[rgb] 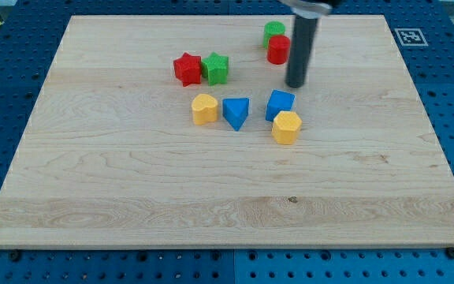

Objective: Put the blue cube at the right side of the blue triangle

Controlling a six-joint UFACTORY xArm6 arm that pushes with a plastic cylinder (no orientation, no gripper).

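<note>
The blue cube (280, 103) sits near the board's middle, to the right of the blue triangle (236, 112) with a small gap between them. A yellow block (287, 127) touches the cube's lower right. My tip (295, 84) is on the board just above and slightly right of the blue cube, close to it but apart. The dark rod rises from there to the view's top.
A yellow block (204, 109) lies left of the triangle. A red star (186, 69) and green star (216, 69) touch at upper left. A red cylinder (278, 50) and green cylinder (273, 32) stand left of the rod. The wooden board (132, 197) lies on a blue pegboard.
</note>
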